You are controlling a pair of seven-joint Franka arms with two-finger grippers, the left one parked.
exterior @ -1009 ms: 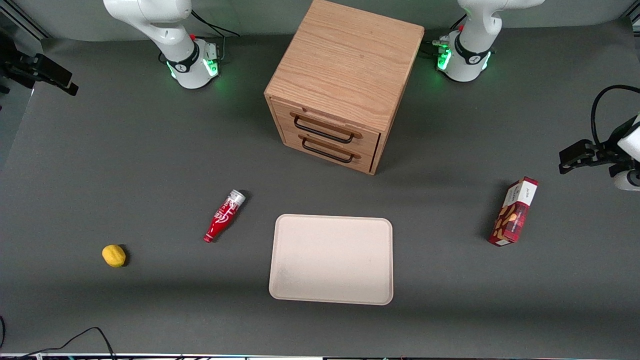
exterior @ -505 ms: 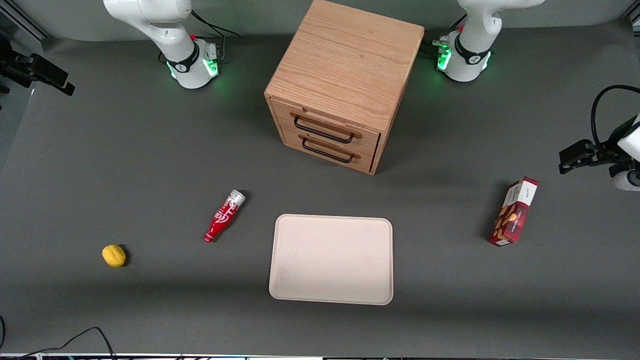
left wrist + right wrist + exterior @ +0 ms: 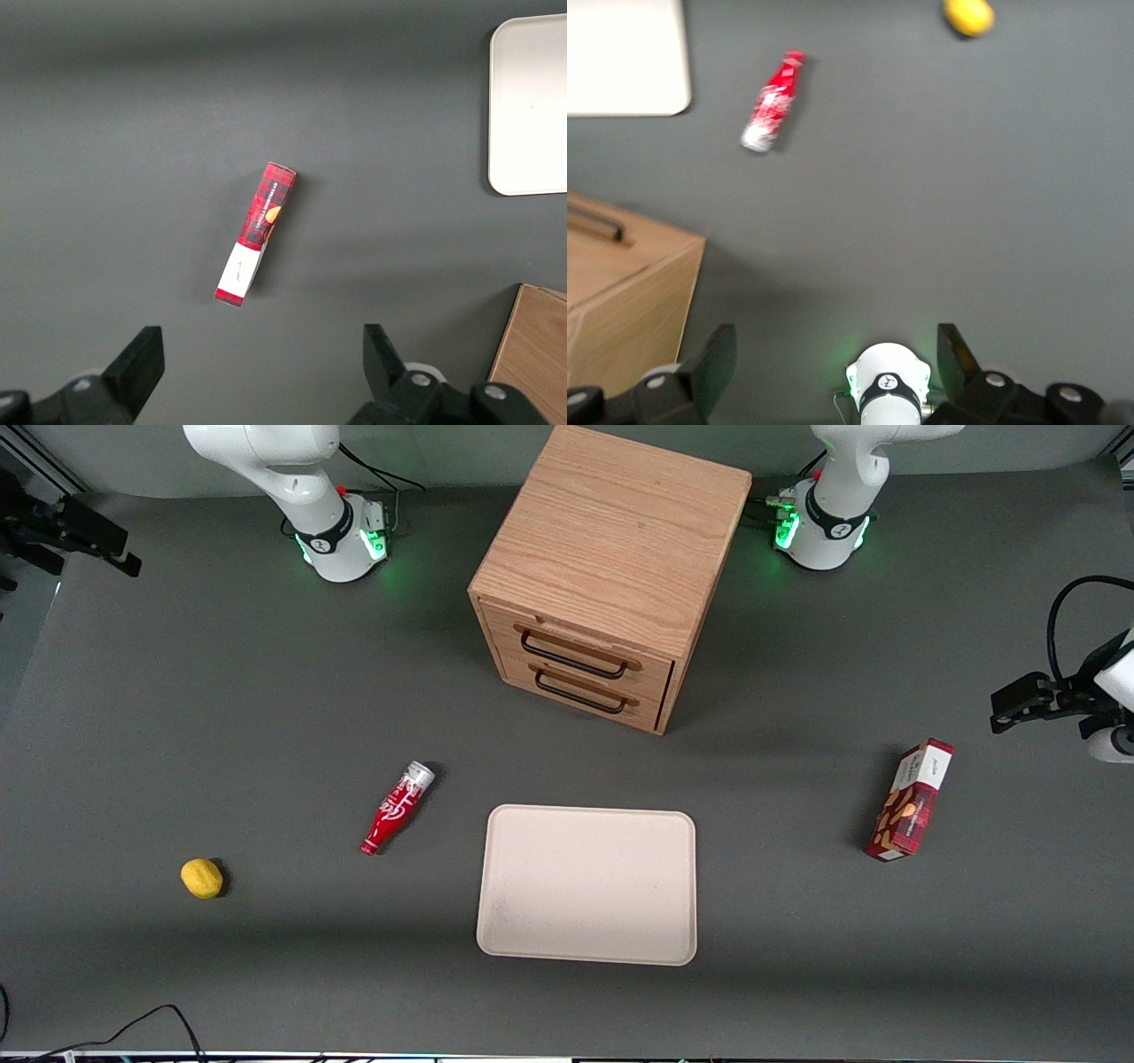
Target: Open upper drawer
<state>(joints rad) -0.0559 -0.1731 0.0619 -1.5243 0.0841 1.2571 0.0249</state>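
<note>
The wooden cabinet (image 3: 611, 540) stands at the middle of the table, near the arm bases. Its upper drawer (image 3: 576, 646) is shut, with its black wire handle (image 3: 571, 657) facing the front camera. The lower drawer (image 3: 580, 691) beneath it is shut too. My gripper (image 3: 97, 545) hangs high at the working arm's end of the table, well away from the cabinet. In the right wrist view the gripper (image 3: 833, 354) is open and empty, its fingers (image 3: 718, 354) wide apart above the arm's base (image 3: 888, 385). A corner of the cabinet (image 3: 620, 283) shows there.
A red bottle (image 3: 396, 808) lies nearer the front camera than the cabinet, and a lemon (image 3: 202, 878) lies toward the working arm's end. A beige tray (image 3: 587, 884) sits in front of the drawers. A red snack box (image 3: 911, 800) lies toward the parked arm's end.
My gripper has shifted a little at the working arm's end of the table. Both drawers stay shut and the objects on the table have not moved.
</note>
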